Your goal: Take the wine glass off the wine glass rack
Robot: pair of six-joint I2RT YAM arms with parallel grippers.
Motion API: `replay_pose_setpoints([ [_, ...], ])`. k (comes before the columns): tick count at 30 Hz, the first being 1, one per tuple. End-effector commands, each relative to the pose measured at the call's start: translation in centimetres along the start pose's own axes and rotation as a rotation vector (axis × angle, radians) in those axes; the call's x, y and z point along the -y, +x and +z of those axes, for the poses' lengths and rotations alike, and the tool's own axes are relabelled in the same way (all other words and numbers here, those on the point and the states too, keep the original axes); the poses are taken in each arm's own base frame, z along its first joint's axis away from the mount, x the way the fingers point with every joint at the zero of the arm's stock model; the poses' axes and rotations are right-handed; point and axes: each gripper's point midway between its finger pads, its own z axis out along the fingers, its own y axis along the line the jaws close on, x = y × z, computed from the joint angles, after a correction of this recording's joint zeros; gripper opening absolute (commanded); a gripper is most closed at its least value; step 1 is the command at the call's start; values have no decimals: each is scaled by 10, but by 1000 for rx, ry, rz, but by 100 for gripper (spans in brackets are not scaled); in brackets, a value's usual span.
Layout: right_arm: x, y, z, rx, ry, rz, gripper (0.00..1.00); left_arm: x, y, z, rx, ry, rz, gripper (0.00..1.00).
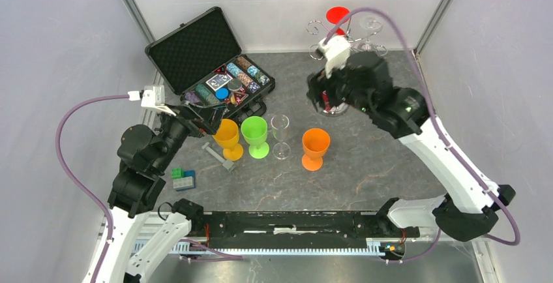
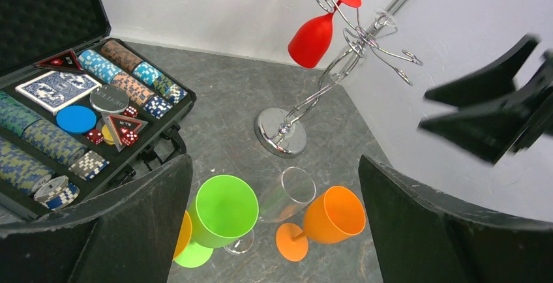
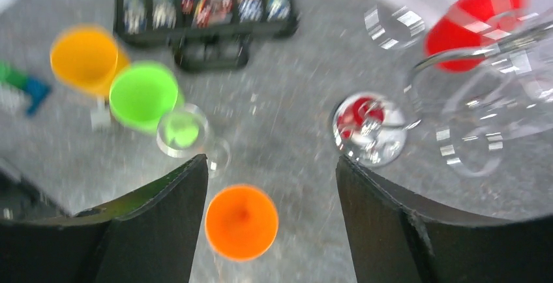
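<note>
Your right claw [image 3: 270, 162] hangs with its two black fingers [image 3: 163, 224] well apart and nothing between them. Through that gap, down on the grey stone-look table [image 1: 372, 165], you see the orange plastic wine glass [image 3: 241, 221], standing upright and clear of both fingers.

Just past the right finger of that claw sits the round shiny base of the chrome wire wine glass rack [image 3: 368, 130]. The red plastic wine glass [image 3: 463, 32] hangs upside down from one of the rack's curled arms, ahead of this claw and to its right, not touching it. The clear rings and curves around the rack's top are too blurred in the right wrist view to tell apart.

Ahead and to the left of the right claw stand three more glasses close together: a clear one [image 3: 182, 130], a bright green one [image 3: 143, 94] and a yellow-orange one [image 3: 85, 58]. Beyond them lies the open black case of poker chips [image 3: 209, 9].

Your left claw [image 2: 274, 160] is also spread wide and grips nothing. The green, clear and orange glasses stand ahead of it and far below, seen through its opening. The rack is further ahead of it, its thin post leaning to the right in that view, with the red glass hanging at the top. The open case lies to this claw's left. Green and blue toy blocks [image 1: 182, 178] sit behind it, near the left arm.
</note>
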Motion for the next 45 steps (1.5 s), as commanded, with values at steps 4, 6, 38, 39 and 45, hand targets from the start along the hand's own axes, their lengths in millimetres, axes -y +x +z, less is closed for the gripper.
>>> replay_pose_setpoints([
  [4, 83, -113, -42, 399, 207, 227, 82, 5, -12, 1, 38, 20, 39, 100],
  [6, 111, -125, -45, 437, 251, 287, 84, 4, -12, 2, 37, 17, 40, 100],
  [38, 317, -41, 33, 490, 338, 868, 51, -3, 4, 17, -48, -6, 75, 100],
  [39, 319, -39, 35, 490, 340, 867, 52, -3, 4, 17, -50, -6, 75, 100],
  [45, 318, -40, 53, 512, 268, 871, 50, -3, 5, 19, -54, -9, 77, 100],
])
